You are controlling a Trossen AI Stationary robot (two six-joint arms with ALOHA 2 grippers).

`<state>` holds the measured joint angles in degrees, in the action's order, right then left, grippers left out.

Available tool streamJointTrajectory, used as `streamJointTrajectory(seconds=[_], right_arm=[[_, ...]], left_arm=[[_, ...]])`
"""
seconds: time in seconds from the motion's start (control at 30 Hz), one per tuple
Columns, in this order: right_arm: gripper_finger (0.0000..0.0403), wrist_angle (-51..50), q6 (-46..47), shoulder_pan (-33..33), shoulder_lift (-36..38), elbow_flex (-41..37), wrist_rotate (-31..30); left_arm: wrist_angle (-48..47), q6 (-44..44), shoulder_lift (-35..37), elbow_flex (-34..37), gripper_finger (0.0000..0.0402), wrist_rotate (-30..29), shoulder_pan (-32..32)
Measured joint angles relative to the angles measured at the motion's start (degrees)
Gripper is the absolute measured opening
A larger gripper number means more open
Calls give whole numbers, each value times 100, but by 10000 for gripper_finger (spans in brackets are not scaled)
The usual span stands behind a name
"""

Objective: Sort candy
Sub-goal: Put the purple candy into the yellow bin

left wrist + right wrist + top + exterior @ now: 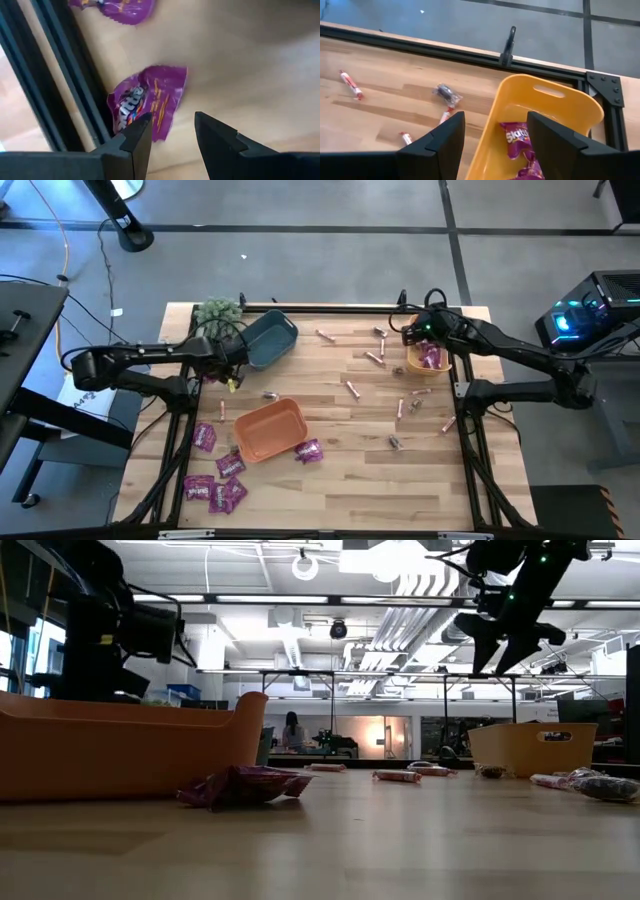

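My left gripper (172, 120) is open and hovers over a shiny purple candy packet (150, 100) that lies flat beside the table's left edge rail; its fingers do not touch it. In the high view it (232, 377) sits just left of the teal bin (268, 340). My right gripper (495, 120) is open and empty above the yellow bin (545, 107), which holds magenta packets (516, 137). More purple packets (215, 490) lie near the table's near-left corner. Pink sticks (353, 389) and small dark pieces (394, 442) are scattered over the middle.
The orange bin (270, 430) stands near the table's middle, with a purple packet (245, 785) beside it. The green plant ball (218, 312) sits at the far-left corner left of the teal bin. A black frame rail (65, 85) runs along the table edge next to the left gripper.
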<state>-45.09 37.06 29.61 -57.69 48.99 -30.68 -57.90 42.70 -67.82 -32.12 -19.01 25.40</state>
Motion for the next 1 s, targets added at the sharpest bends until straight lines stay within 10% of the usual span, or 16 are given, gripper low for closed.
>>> streamJointTrajectory(seconds=[0.27, 0.57, 0.77, 1.0], right_arm=[[209, 58, 1, 0, 0, 0, 178], [209, 82, 0, 0, 0, 0, 247], [209, 82, 0, 0, 0, 0, 254], [209, 69, -1, 0, 0, 0, 445]], left_arm=[[408, 1571, -35, 567, 143, -445, 291], [1302, 1449, -19, 852, 135, -414, 464], [1567, 1208, 14, 829, 25, 390, 312], [883, 1128, 519, 436, 7, 1637, -245]])
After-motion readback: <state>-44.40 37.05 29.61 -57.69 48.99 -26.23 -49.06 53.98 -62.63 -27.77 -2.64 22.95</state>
